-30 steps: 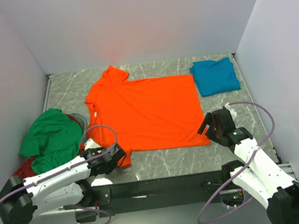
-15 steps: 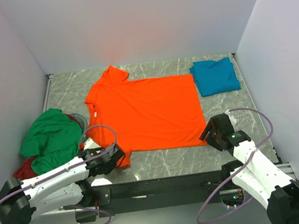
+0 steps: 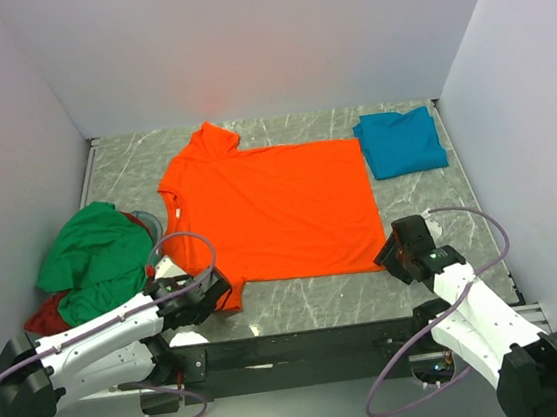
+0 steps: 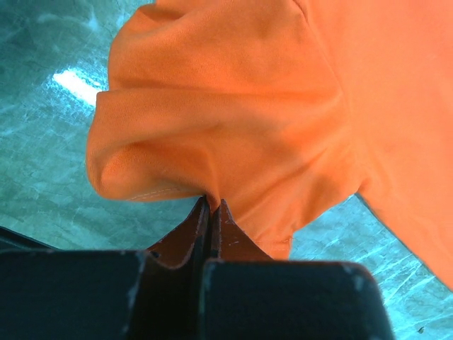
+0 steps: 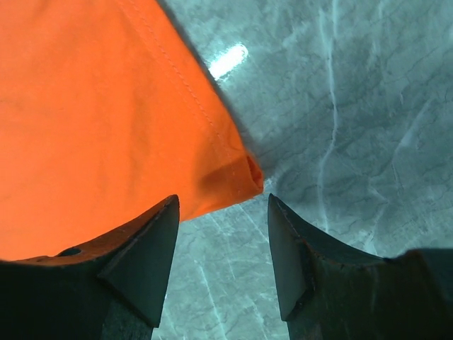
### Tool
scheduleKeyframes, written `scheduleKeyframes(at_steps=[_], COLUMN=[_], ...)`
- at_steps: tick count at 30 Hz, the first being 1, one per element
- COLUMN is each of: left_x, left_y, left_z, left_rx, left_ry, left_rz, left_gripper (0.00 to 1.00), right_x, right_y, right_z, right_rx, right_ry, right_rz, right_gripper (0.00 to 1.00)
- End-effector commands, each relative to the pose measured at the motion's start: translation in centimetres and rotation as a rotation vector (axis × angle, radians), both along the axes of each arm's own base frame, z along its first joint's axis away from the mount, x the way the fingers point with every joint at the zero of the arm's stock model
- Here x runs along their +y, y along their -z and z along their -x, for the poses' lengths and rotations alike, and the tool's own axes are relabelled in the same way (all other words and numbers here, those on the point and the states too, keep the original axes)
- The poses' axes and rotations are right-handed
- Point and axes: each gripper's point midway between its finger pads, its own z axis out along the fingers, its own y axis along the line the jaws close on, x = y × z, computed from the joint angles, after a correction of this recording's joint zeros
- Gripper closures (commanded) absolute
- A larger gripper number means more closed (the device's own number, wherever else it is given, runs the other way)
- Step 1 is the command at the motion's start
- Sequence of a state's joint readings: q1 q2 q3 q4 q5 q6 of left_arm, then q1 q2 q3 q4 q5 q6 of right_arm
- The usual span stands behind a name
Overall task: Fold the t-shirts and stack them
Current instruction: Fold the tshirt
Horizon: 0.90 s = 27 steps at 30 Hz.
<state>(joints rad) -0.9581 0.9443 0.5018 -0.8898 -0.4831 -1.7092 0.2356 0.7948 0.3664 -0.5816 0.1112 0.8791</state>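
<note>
The bright orange t-shirt (image 3: 274,209) lies spread flat in the middle of the table. My left gripper (image 3: 215,294) is shut on its near left sleeve (image 4: 212,142), the cloth bunched between the jaws. My right gripper (image 3: 392,254) is open just above the shirt's near right hem corner (image 5: 244,177), which lies between the spread fingers. The teal blue t-shirt (image 3: 401,141) lies folded at the back right. The green t-shirt (image 3: 96,254) is crumpled at the left, on top of the dark red t-shirt (image 3: 44,316).
White walls close in the table on the left, back and right. The dark front rail (image 3: 314,343) runs along the near edge between the arm bases. Light purple cable loops hang beside each arm.
My right gripper has moved down and toward the near edge, to the shirt's near right corner. My left gripper has shifted slightly, still holding the sleeve.
</note>
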Motion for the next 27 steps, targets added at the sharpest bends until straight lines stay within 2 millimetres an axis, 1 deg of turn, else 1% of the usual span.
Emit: scheduleKeyframes(at_steps=[1, 3, 5, 7, 11, 16, 18, 19, 21, 22, 24, 27], left_x=[0.0, 0.0, -0.1, -0.1, -0.4, -0.2, -0.3, -0.1, 0.0, 0.3, 0.4, 0.7], left_y=[-1.1, -1.3, -1.3, -1.5, -1.8, -2.3, -2.6, -2.6, -2.6, -2.6, -2.5, -2.0], left_z=[-0.7, -0.8, -0.8, -1.0, -1.1, -1.1, -1.2, -1.1, -0.6, -0.2, 0.6, 2.0], left_rx=[-0.036, -0.04, -0.044, -0.051, -0.054, -0.062, -0.064, -0.06, -0.038, -0.023, 0.018, 0.084], left_ry=[0.007, 0.008, 0.01, 0.009, 0.012, 0.009, 0.009, 0.006, -0.001, -0.003, -0.017, -0.021], left_rz=[-0.007, -0.006, -0.006, -0.002, 0.004, -0.002, 0.004, -0.001, 0.005, -0.002, 0.006, 0.013], left_gripper=[0.99, 0.99, 0.99, 0.99, 0.99, 0.99, 0.99, 0.99, 0.99, 0.99, 0.99, 0.99], right_x=[-0.3, -0.4, -0.3, -0.4, -0.2, -0.2, -0.4, -0.5, -0.6, -0.7, -0.8, -0.1], right_y=[0.3, 0.7, 1.1, 1.0, 1.0, 0.3, 0.1, -0.2, -0.4, -0.5, -0.7, -0.9], right_z=[-0.7, -0.9, -0.9, -1.1, -1.3, -1.5, -1.2, -1.0, -0.6, -0.2, 0.0, 0.2], right_rx=[-0.024, -0.02, -0.001, 0.004, 0.003, -0.013, -0.008, -0.007, -0.002, 0.006, 0.0, -0.022], right_ry=[0.05, 0.056, 0.048, 0.041, 0.033, 0.031, 0.029, 0.026, 0.021, 0.025, 0.031, 0.032], right_rz=[0.0, 0.002, 0.012, 0.02, 0.018, 0.016, 0.024, 0.03, 0.033, 0.036, 0.031, -0.017], right_gripper=[0.41, 0.44, 0.54, 0.56, 0.69, 0.76, 0.8, 0.83, 0.84, 0.86, 0.86, 0.87])
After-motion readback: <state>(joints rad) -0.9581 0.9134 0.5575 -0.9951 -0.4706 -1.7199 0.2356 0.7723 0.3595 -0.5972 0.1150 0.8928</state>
